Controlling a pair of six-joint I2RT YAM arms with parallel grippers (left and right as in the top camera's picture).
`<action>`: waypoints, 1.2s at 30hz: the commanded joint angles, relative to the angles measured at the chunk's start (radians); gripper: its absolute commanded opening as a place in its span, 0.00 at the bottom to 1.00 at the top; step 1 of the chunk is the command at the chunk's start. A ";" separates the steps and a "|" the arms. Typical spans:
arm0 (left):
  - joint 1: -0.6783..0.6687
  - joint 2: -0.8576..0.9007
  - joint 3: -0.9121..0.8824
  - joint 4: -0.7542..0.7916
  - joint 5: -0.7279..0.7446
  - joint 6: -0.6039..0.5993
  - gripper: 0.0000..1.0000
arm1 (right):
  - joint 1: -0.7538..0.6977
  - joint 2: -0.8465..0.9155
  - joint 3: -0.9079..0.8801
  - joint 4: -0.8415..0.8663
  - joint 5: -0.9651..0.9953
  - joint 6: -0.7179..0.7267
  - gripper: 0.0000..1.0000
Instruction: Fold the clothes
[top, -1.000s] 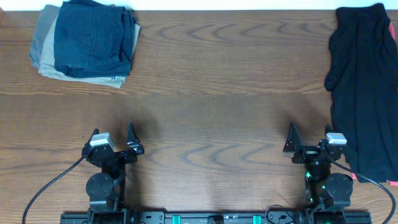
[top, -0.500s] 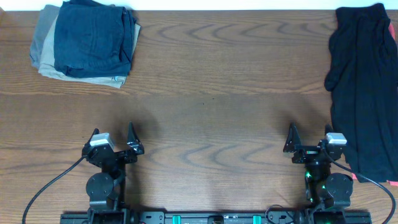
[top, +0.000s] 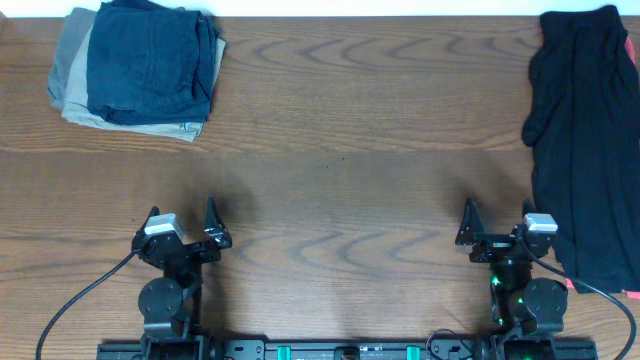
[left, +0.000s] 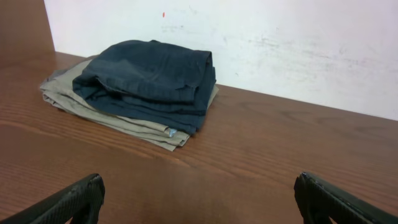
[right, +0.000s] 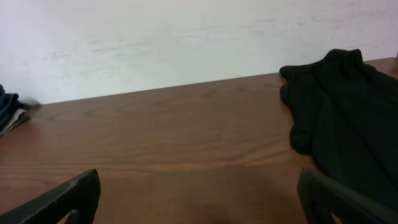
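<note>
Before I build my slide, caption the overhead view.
Left gripper and right gripper open; black garment unfolded at right, folded navy and khaki stack far left.

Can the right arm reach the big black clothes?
Probably yes. The black garment lies just beside the right gripper, whose jaws stand open, and nothing sits between them.

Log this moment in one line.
left gripper: jaws open, empty | right gripper: jaws open, empty | black garment: unfolded, right edge | folded stack: far-left corner

Left claw (top: 181, 212), right claw (top: 498, 208): spread wide
</note>
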 joint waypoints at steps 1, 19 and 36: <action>-0.003 -0.005 -0.023 -0.034 -0.008 0.017 0.98 | -0.008 -0.001 -0.002 -0.004 0.010 0.004 0.99; -0.003 -0.005 -0.023 -0.034 -0.008 0.017 0.98 | -0.008 -0.001 -0.002 0.013 -0.012 0.061 0.99; -0.003 -0.005 -0.023 -0.034 -0.008 0.017 0.98 | -0.007 0.000 -0.002 0.188 -0.685 0.725 0.99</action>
